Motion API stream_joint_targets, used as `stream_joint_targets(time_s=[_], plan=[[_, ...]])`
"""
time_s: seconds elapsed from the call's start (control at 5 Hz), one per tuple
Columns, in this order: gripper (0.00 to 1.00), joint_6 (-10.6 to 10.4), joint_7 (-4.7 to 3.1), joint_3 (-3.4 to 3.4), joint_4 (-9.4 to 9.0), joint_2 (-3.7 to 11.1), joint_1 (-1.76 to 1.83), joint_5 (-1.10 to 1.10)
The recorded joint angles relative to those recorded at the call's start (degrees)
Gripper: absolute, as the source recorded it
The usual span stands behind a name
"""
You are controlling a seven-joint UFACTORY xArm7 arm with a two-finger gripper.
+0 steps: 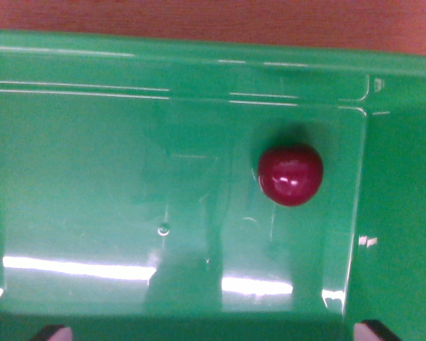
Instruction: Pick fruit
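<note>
two dark fingertips [53,331] of the gripper [213,334] peek at the bottom corners, standing wide apart and holding nothing. below them, the red fruit [290,175] lies in the green tray [92,163], toward the wrist view's right. picking is not yet done.

Single wrist view, looking straight down, close over green bin [92,177], wooden surface [199,18] along top edge
</note>
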Motion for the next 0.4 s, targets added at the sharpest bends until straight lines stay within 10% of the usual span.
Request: stream_joint_targets(time_s=[0.2,0.4], plan=[[0.00,-2.39,-0.17,-0.24,-1.03,1.09,-0.19,-0.52],[0.00,-2.39,-0.17,-0.24,-1.03,1.09,-0.19,-0.52]])
